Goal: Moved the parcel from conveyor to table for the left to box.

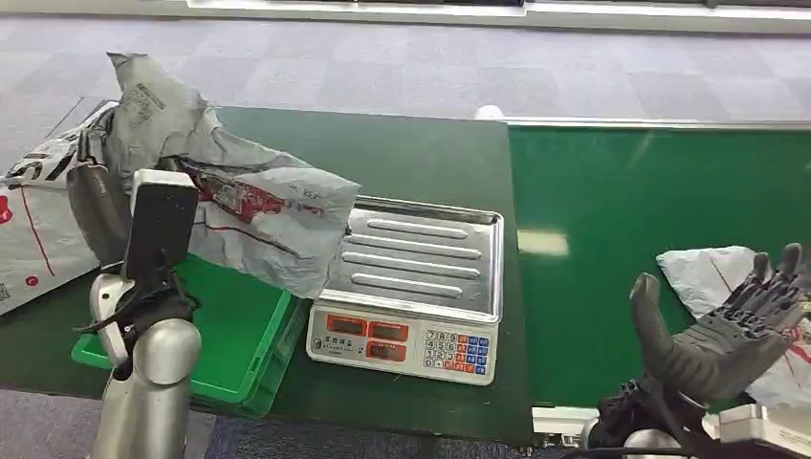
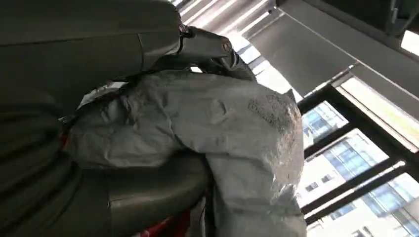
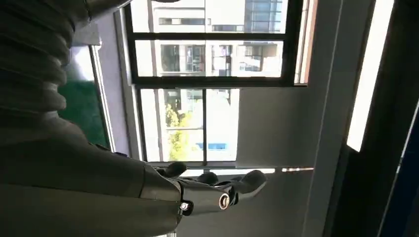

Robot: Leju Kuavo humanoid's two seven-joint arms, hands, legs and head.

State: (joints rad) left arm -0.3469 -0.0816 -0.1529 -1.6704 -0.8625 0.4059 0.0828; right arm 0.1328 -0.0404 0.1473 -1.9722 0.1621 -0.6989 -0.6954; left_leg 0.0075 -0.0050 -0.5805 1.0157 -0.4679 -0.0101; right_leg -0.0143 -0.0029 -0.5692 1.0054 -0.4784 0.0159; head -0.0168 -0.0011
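Observation:
A crumpled grey parcel bag (image 1: pixel 239 206) with red print hangs in the air above the green crate (image 1: pixel 234 335), its free end reaching over the left edge of the scale. My left hand (image 1: pixel 96 206) grips it at its left side; in the left wrist view the grey bag (image 2: pixel 207 128) lies pressed between thumb and fingers (image 2: pixel 207 47). My right hand (image 1: pixel 727 330) hovers open, palm up and fingers apart, over the near right part of the green conveyor (image 1: pixel 631 220), just beside another pale parcel (image 1: pixel 712 273). The right wrist view shows the same hand (image 3: pixel 212 190) holding nothing.
A metal-topped scale (image 1: pixel 421 258) with a red display stands mid-table on the dark green table (image 1: pixel 421 153). A white printed bag (image 1: pixel 33 220) lies at the far left. The green crate sits at the table's near left edge.

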